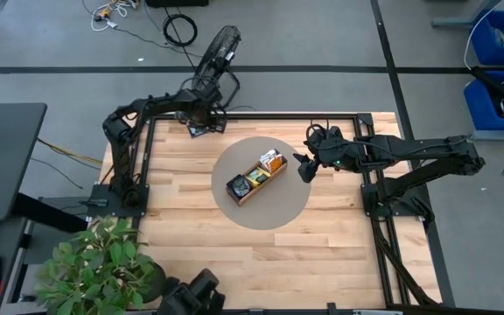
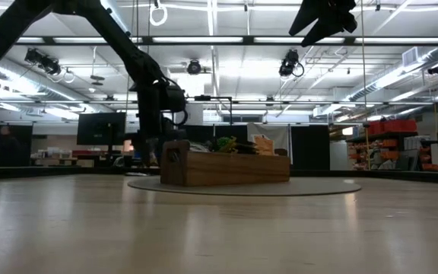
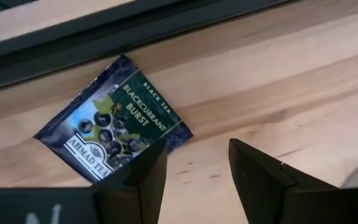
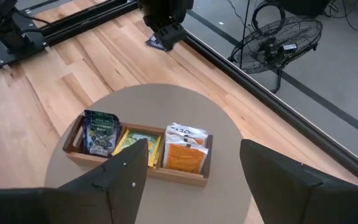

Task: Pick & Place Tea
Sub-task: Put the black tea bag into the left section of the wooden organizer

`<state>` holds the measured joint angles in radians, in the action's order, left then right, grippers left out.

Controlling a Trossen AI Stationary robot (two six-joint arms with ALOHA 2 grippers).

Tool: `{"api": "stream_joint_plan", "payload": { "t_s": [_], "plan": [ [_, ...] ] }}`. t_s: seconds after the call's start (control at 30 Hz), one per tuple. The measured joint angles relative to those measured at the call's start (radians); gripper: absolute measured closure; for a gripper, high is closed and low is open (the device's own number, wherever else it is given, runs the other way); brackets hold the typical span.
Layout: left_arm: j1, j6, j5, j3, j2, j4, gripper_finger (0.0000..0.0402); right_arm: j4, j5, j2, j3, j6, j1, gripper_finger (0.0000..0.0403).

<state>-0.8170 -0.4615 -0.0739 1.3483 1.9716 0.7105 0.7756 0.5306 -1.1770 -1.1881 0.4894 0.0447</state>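
Note:
A dark navy tea packet (image 3: pixel 114 127) lies flat on the wood by the table's far rail (image 1: pixel 198 131). My left gripper (image 3: pixel 194 168) is open and low over the table. One finger stands at the packet's near corner and the other over bare wood. The wooden tray (image 1: pixel 256 178) sits on a round grey mat. It holds navy (image 4: pixel 100 132), yellow-green (image 4: pixel 138 142) and orange-and-white packets (image 4: pixel 185 149), one kind to a compartment. My right gripper (image 1: pixel 304 168) is open and hangs high to the right of the tray. My left gripper comes at the navy packet from almost straight above. One finger (image 3: pixel 145 177) overlaps the packet's near corner (image 3: pixel 166 140). I cannot tell whether it touches the packet. The packet lies flat on the table.
A black frame rail (image 3: pixel 104 31) runs just beyond the loose packet. A floor fan (image 1: pixel 217 52) stands past the far edge and a potted plant (image 1: pixel 103 267) at the near left corner. Bare wood lies around the grey mat (image 1: pixel 278 214).

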Motion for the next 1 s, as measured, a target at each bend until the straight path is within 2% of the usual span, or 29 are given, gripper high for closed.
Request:
{"api": "stream_joint_plan", "payload": {
  "t_s": [0.17, 0.77, 1.0],
  "plan": [
    [0.001, 0.01, -0.034, 0.0, 0.016, -0.002, 0.0225, 0.003, 0.0, 0.0, 0.0, -0.001, 0.0, 0.014],
    [-0.024, 0.06, -0.042, 0.001, 0.048, -0.033, 0.0226, 0.004, -0.025, 0.0, 0.0, -0.027, -0.038, 0.014],
    [-0.031, 0.054, 0.01, 0.007, 0.09, -0.005, 0.0257, 0.003, -0.025, 0.0, 0.0, -0.031, -0.04, 0.014]
  ]
}}
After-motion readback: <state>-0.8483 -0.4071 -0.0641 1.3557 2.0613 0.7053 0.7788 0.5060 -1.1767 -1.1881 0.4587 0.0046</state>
